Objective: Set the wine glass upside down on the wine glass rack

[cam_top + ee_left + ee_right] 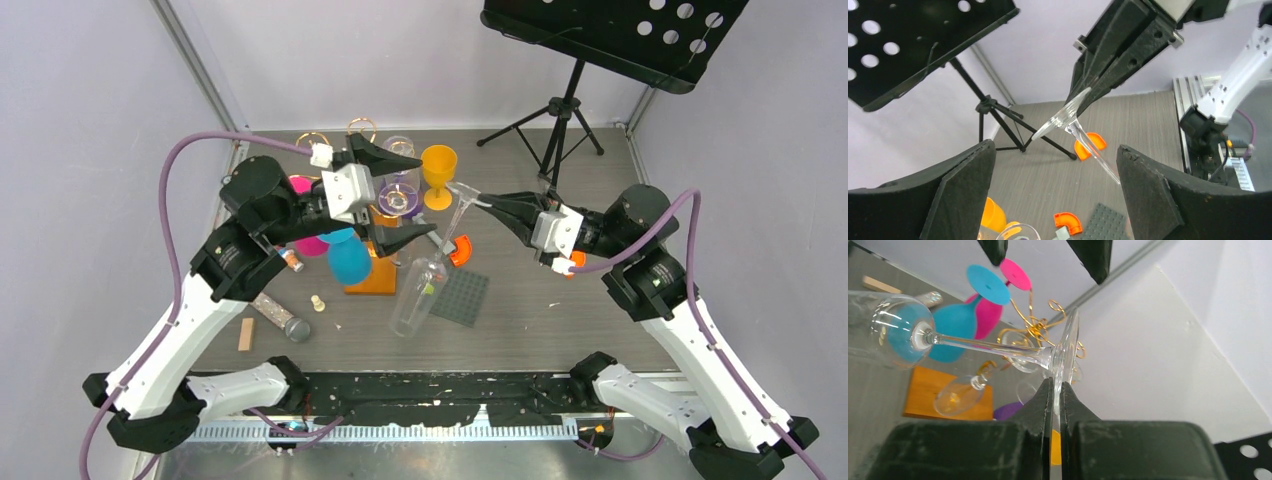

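The clear wine glass [418,295] hangs tilted in mid-air, bowl low and towards the near side, foot up. My right gripper [482,201] is shut on the rim of its foot; the right wrist view shows the foot [1066,352] pinched between the fingers [1057,382], with stem and bowl [888,332] reaching left. The gold wire rack [1033,325] on its orange base [375,278] stands just left of the glass, with blue, pink and clear glasses hanging on it. My left gripper [422,197] is open and empty beside the rack, and the glass foot [1060,118] lies ahead of its fingers [1055,150].
A black music stand [610,40] stands at the back right. An orange goblet [438,170] is behind the rack. A grey stud plate [460,297], an orange curved piece [460,250], a wooden block [246,333] and small parts lie on the table.
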Robot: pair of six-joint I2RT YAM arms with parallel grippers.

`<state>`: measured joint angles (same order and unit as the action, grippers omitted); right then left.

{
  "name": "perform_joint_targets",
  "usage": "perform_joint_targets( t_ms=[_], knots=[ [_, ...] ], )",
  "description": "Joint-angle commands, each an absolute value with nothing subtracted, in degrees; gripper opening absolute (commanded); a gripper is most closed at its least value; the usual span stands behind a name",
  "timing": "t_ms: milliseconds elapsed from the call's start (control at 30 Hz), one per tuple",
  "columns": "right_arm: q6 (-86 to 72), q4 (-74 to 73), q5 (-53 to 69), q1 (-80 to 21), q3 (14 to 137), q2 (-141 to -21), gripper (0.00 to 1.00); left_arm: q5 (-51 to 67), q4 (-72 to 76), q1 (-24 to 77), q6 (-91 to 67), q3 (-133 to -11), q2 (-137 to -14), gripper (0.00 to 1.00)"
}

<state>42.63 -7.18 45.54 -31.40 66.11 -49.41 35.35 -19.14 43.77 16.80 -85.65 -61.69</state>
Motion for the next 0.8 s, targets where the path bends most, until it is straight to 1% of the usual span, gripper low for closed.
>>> perform_joint_targets(
  t_ms=[0,200,467,533,600,667,767],
  knots=[
    [47.7,3.9,37.5,-31.8,65.6,-48.1,0.05,27.9,-9.2,43.8,1.9,-83.4,-59.5,0.89],
    [50.4,9.0,39.4,-33.5,66.1,-49.2,0.05,33.4,-1.4,43.8,-11.6,-77.9,-59.3,0.83],
    [51.5,14.2,38.4,-36.4,65.9,-49.6,0.05,35.0,-0.4,43.8,-16.9,-77.3,-61.7,0.76],
    [51.9,14.4,38.1,-36.8,65.9,-49.5,0.05,35.2,-0.4,43.8,-17.4,-77.4,-62.1,0.71],
    [52.3,14.5,37.8,-37.2,65.9,-49.4,0.05,36.3,-0.3,43.8,-18.1,-77.5,-62.9,0.61],
    [52.9,14.6,37.3,-37.6,65.8,-49.3,0.05,37.8,-0.4,43.8,-18.6,-78.0,-63.7,0.54],
    [53.6,14.8,36.3,-38.0,65.7,-49.1,0.05,39.2,-0.6,43.9,-18.8,-78.8,-64.5,0.48]
  ],
)
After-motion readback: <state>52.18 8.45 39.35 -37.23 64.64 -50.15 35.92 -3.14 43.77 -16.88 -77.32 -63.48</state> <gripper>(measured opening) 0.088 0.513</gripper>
